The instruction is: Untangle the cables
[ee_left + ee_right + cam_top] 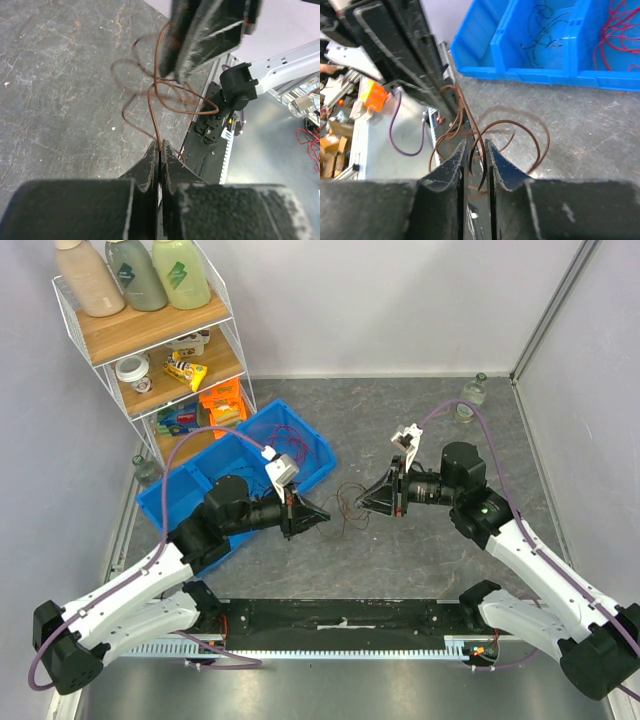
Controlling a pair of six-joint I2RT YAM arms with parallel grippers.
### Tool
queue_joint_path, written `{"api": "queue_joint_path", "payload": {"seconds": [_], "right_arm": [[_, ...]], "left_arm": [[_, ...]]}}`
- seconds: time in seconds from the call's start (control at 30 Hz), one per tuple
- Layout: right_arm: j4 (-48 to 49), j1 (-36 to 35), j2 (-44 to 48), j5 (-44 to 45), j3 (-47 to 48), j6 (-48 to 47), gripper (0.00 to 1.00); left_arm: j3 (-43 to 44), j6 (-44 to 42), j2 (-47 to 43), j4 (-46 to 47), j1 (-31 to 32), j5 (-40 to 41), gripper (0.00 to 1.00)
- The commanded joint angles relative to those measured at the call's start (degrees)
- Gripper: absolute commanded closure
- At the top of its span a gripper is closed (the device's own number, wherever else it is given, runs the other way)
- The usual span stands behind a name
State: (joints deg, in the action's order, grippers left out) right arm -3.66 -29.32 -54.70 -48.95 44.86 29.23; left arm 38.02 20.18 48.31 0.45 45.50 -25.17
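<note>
The grey mottled table (420, 570) fills most of the overhead view, walled in pale panels. At the upper left stands a white wire shelf rack (150, 330) with three big bottles (135, 275) on its top board and small packets on the lower boards. The left arm (130, 595) reaches up from the lower left corner and the right arm (540, 560) from the lower right, their black wrists pointing at each other near the centre of the frame. Left of centre, under the rack, a blue bin (170, 492) lies at an angle on the table. In the right wrist view its compartments hold loose black cables (542, 37) and red cables (620, 30) at the upper right. The left gripper (159, 150) has its jaws pressed together, and a brown cable (156, 100) is pinched right at the tip. The right gripper (476, 145) has its jaws parted by a narrow gap. Brown strands run through that gap, and none looks squeezed. The brown cable itself is a loopy tangle strung between the two tips in the middle of the overhead view, just right of the bin's lower right corner. Its loops droop over the table; I cannot tell whether the lowest one touches it.
</note>
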Motion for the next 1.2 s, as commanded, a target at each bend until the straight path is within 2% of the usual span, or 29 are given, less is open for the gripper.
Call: {"api": "queue_joint_path", "payload": {"seconds": [0.0, 0.03, 0.13, 0.2, 0.33, 0.47, 0.57, 0.63, 0.7, 0.83, 0.9, 1.07, 1.17], "right_arm": [[2.3, -1.1, 0.8, 17.1, 0.0, 2.7, 0.66], [3.1, -1.8, 0.7, 21.0, -0.4, 4.2, 0.61], [15.4, -4.4, -0.7, 29.2, -4.4, 10.5, 0.51], [20.0, -6.8, -3.2, 30.2, -5.0, 11.1, 0.47], [16.9, -9.7, -7.1, 30.8, -2.4, 7.3, 0.42], [12.5, -9.8, -3.1, 32.2, -4.4, 2.5, 0.29], [8.0, -9.8, -0.5, 31.7, -5.6, -0.3, 0.2], [6.6, -9.8, -1.3, 28.5, -6.4, -1.2, 0.19], [9.1, -9.9, -2.9, 24.5, -8.6, -0.2, 0.19], [23.4, -11.6, -6.1, 16.9, -15.7, 6.3, 0.19], [26.6, -13.5, -7.3, 16.7, -17.4, 7.9, 0.19], [25.8, -15.5, -10.2, 20.7, -19.2, 10.1, 0.2], [32.2, -16.6, -12.7, 20.1, -21.1, 14.6, 0.21]], "left_arm": [[3.7, -3.7, -5.1, -2.6, 0.2, -2.9, 0.98], [4.3, -3.6, -6.0, -3.0, 0.3, -4.0, 0.98], [7.1, -1.6, -7.3, -4.9, 0.2, -8.4, 0.98], [8.8, -0.4, -7.7, -7.3, 0.3, -10.4, 0.98], [13.1, 1.5, -8.4, -14.6, 0.2, -6.6, 0.98], [16.7, 2.1, -8.4, -21.2, 0.3, 0.2, 0.98], [17.9, 2.6, -8.7, -22.2, 0.2, 2.8, 0.98], [18.7, 2.5, -8.4, -22.0, 0.2, 3.4, 0.98], [19.7, 2.2, -8.0, -22.1, 0.2, 3.5, 0.98], [21.9, 1.7, -7.5, -22.5, 0.2, 3.9, 0.98], [22.4, 1.6, -7.6, -22.6, 0.2, 4.6, 0.98], [23.3, 1.5, -7.4, -22.7, 0.2, 4.7, 0.98], [23.4, 1.1, -7.8, -22.7, 0.3, 5.0, 0.98]]}}
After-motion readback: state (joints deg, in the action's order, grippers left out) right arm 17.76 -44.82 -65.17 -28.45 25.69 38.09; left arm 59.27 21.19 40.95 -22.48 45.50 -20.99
